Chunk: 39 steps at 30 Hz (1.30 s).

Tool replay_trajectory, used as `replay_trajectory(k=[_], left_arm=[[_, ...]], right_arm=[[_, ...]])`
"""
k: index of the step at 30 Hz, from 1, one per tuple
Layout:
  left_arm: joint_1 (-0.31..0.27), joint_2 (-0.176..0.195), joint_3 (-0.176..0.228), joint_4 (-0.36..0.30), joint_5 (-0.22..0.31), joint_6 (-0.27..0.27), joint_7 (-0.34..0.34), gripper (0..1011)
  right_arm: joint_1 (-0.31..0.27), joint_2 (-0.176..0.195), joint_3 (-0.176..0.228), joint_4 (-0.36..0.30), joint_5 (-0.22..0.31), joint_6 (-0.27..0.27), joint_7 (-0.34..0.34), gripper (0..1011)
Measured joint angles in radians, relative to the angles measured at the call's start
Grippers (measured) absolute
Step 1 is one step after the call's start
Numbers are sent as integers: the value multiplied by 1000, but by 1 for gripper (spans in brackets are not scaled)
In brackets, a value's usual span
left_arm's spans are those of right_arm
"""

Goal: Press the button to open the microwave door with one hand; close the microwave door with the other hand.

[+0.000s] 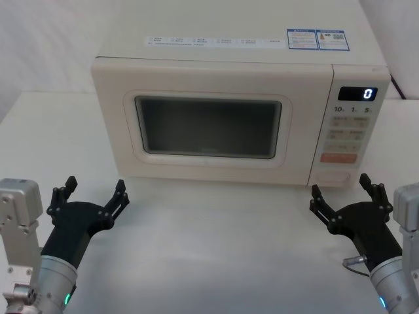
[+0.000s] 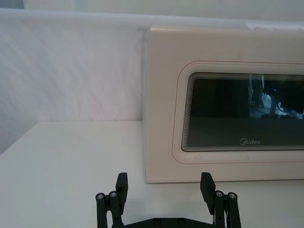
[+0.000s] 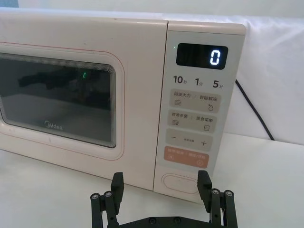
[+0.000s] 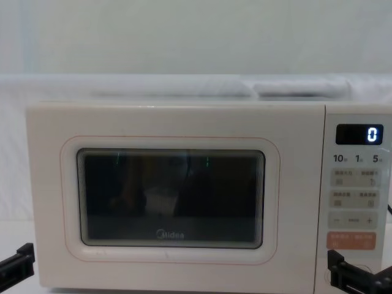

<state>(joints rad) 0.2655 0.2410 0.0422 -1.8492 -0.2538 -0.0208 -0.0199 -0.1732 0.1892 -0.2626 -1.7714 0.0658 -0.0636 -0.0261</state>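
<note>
A cream microwave stands on the white table, and its door with the dark window is shut flush against the body. The Midea logo shows on the door. At the foot of the control panel is the wide cream pill-shaped button. My left gripper hovers open in front of the door's lower left corner, a short way off. My right gripper is open too, just in front of the button and not touching it.
The display reads 0, and an orange key sits just above the button. A black power cable runs down behind the microwave's right side. Bare white table lies between the two arms, with a white cloth backdrop behind.
</note>
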Motion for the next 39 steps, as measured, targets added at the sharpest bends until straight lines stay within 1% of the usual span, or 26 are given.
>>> replay_trajectory(k=[39], left_arm=[[0,0,0,0,0,0,0,1001]], right_arm=[[0,0,0,0,0,0,0,1002]])
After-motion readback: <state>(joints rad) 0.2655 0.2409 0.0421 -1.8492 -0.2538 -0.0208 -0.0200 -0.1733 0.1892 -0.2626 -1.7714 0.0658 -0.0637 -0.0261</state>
